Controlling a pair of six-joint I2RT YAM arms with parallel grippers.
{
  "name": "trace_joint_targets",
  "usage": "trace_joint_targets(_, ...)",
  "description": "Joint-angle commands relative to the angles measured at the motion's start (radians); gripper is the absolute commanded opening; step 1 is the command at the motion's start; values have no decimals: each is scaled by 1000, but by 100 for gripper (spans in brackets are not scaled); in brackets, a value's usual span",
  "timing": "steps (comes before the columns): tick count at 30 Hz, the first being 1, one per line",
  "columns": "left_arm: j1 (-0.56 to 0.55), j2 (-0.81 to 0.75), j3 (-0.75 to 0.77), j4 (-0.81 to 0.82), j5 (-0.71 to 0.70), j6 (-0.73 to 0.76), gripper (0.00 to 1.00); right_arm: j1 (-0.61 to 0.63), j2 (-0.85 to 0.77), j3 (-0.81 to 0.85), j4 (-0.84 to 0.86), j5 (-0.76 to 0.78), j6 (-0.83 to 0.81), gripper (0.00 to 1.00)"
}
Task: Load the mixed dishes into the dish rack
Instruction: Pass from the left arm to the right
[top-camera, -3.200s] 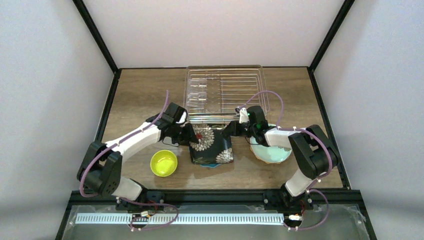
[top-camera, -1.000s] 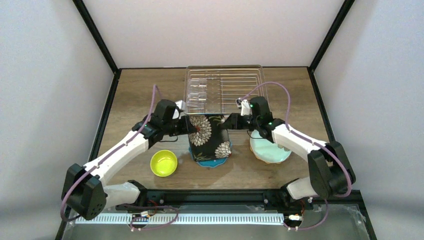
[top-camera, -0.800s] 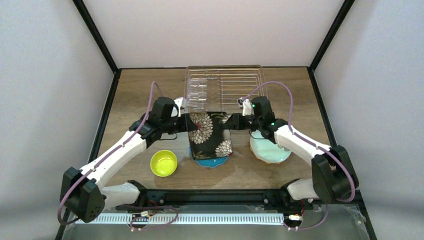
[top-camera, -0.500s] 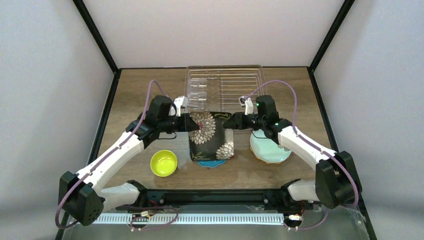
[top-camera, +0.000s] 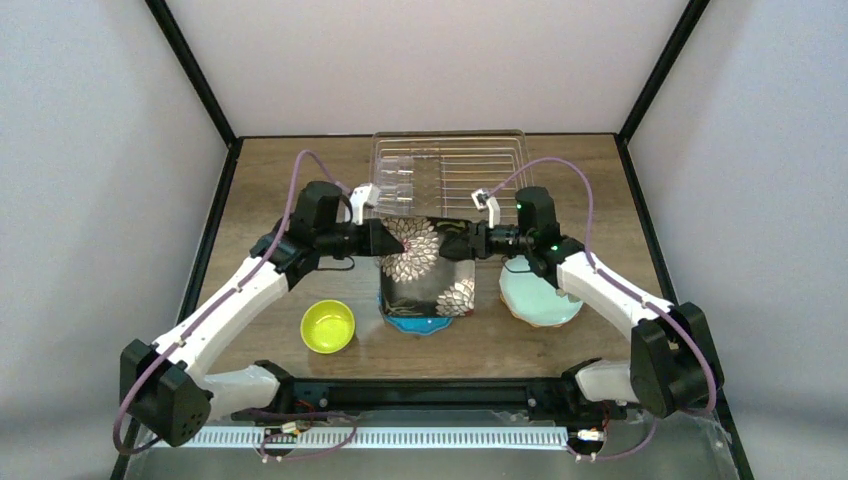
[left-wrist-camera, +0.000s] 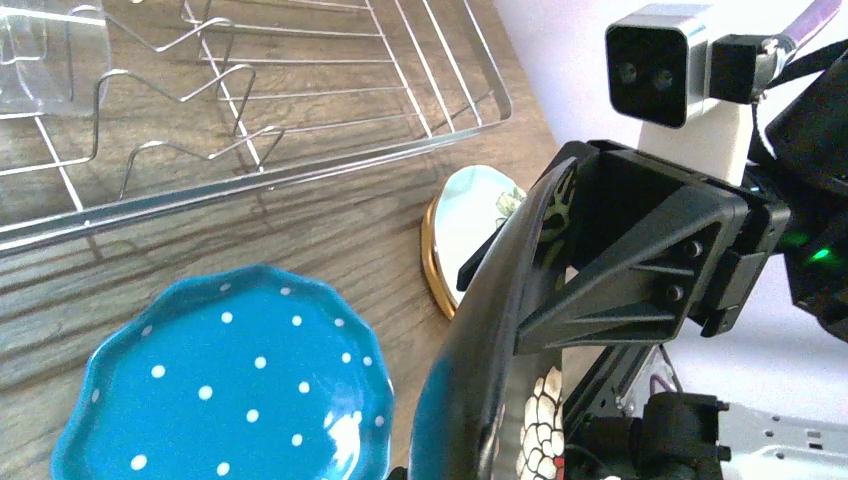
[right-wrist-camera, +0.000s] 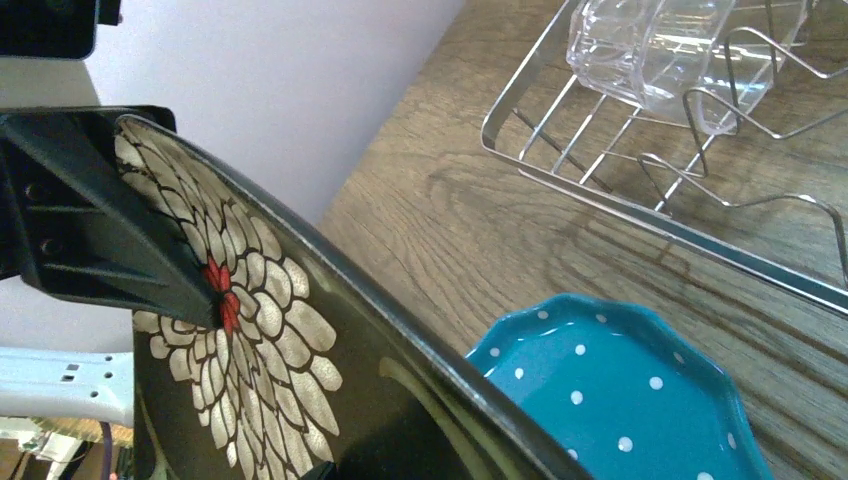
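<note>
The black square floral plate hangs tilted in the air between both arms, just in front of the dish rack. My left gripper is shut on its left edge. My right gripper is shut on the plate's right edge. In the left wrist view the plate is seen edge-on, with a right finger beside it. A teal dotted plate lies on the table directly beneath. The round mint plate lies to the right, and the yellow-green bowl to the left.
A clear glass lies in the left part of the rack, among upright wire prongs. The rack's near rim runs just behind the teal plate. Black frame posts edge the table on both sides.
Both arms have risen and carried the black plate up and back toward the rack. It has lifted off the teal plate, which now shows below it.
</note>
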Motion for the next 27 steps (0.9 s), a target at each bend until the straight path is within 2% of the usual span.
trace_joint_targets(1,7,13,105,210,125,-56,3,-1,-3,-25,30,-56,1,99)
trace_joint_targets(5,11,39,121,235,128,-69,3,-1,-8,-42,68,-78,32,96)
trace_joint_targets(10,23,56,123,275,130,-88,3,0,-9,-49,88,-85,52,85)
trace_joint_targets(14,37,67,126,289,134,-95,3,-3,-5,-40,92,-81,57,69)
trace_joint_targets(17,46,75,126,298,137,-98,3,-5,4,-28,96,-81,63,53)
trace_joint_targets(24,72,110,132,310,162,-110,3,-9,35,2,126,-90,86,4)
trace_joint_targets(27,78,125,147,309,164,-117,3,-11,43,7,153,-101,103,1)
